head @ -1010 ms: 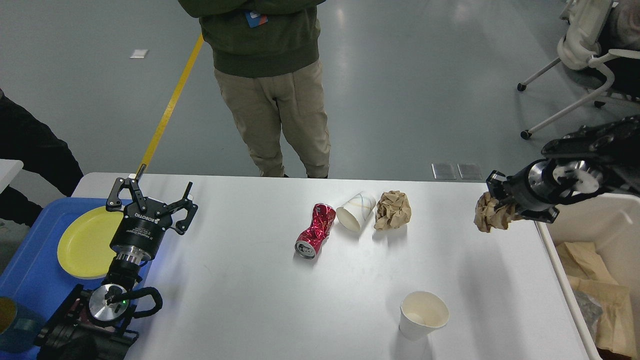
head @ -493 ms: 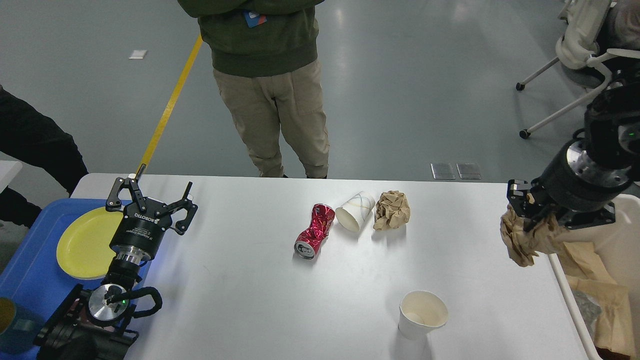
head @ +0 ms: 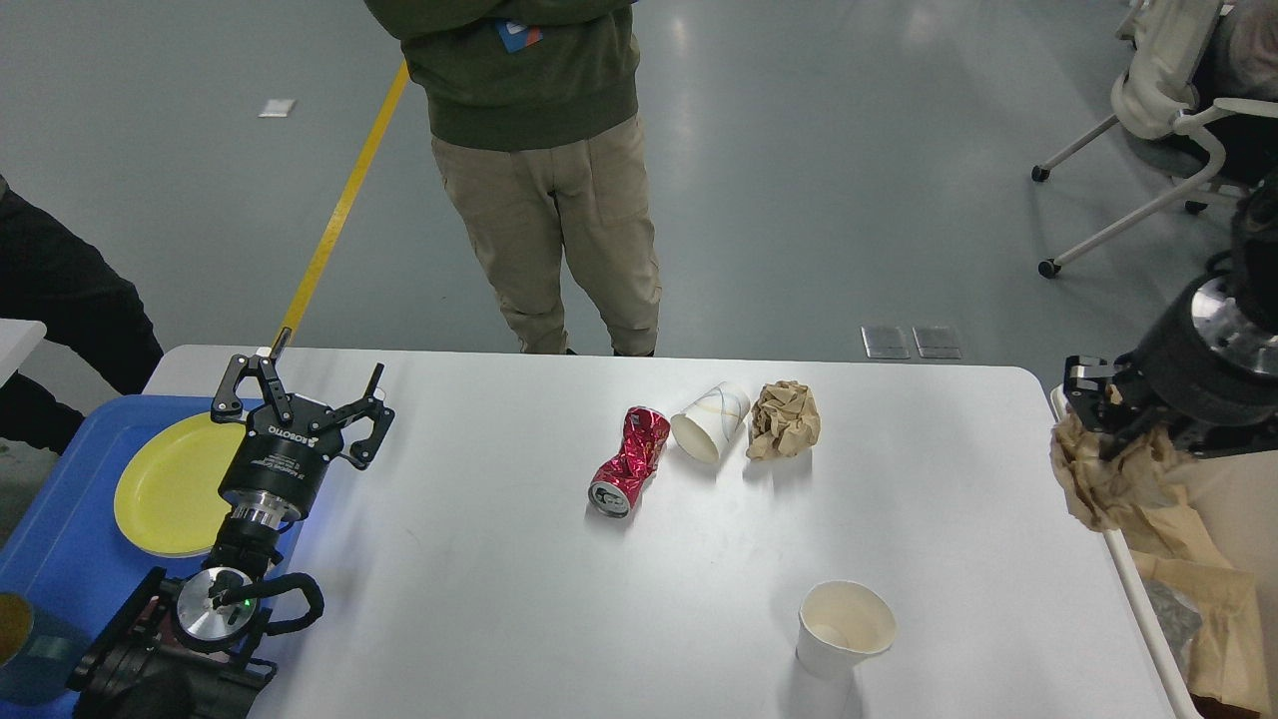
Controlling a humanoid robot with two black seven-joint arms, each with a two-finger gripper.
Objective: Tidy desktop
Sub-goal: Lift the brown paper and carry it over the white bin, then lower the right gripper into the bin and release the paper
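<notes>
One white desktop (head: 479,559) fills the lower view, on a grey floor. On it lie one crushed red can (head: 629,460), two paper cups (head: 711,421) (head: 845,630) and one brown paper ball (head: 784,419). The left gripper (head: 300,394) has its fingers apart. The right gripper (head: 1103,409), clamped on a second paper wad (head: 1103,479), has moved right, over the beige bin (head: 1223,499).

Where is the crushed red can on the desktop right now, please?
In the head view, the crushed red can lies near the middle of the desktop, just left of the tipped paper cup.
</notes>
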